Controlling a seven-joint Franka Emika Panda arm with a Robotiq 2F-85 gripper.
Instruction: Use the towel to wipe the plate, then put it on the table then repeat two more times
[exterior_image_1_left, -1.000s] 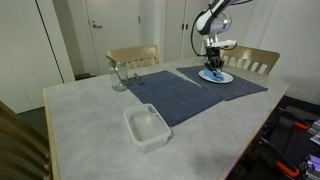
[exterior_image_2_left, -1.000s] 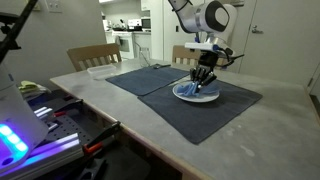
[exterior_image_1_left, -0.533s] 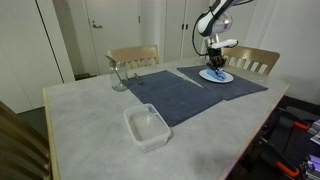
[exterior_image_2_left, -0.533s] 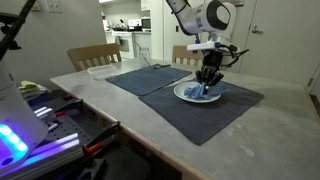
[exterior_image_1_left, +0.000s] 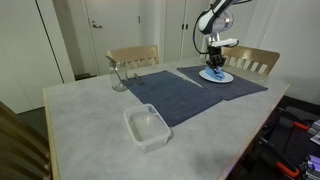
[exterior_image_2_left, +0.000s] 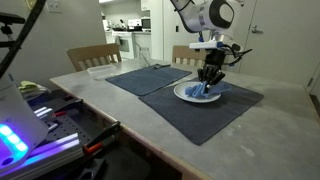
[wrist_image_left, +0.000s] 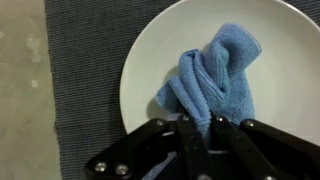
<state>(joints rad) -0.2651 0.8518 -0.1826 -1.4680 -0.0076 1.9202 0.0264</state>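
A large table (exterior_image_1_left: 90, 120) with a pale grey marbled top filled an exterior view. Toward the left of it stood a clear glass jar (exterior_image_1_left: 118, 76). Nearer the front edge sat a clear rectangular plastic container (exterior_image_1_left: 147, 127), which looked empty. Two dark-blue mats (exterior_image_1_left: 170, 95) covered the middle of the table and ran toward the right.

On the right-hand mat lay a round white plate (exterior_image_1_left: 226, 78). The robot arm reached down over it from above. Seen from the wrist, the gripper (wrist_image_left: 207, 128) was clenched on a small light-blue towel (wrist_image_left: 215, 80). Its two fingers were pinched together on the lower end of the bunched cloth. The towel was crumpled into folds and rested on the plate's flat middle, with bare white showing around it on the left, top and right. In both exterior views the cloth appeared as a blue patch under the gripper, on the plate and not on the table.

The task seemed to be in the middle of a wiping pass. The pictures did not show which of the three rounds this was. Putting the towel down on the table was not yet done for this round, and any remaining rounds would come after that.
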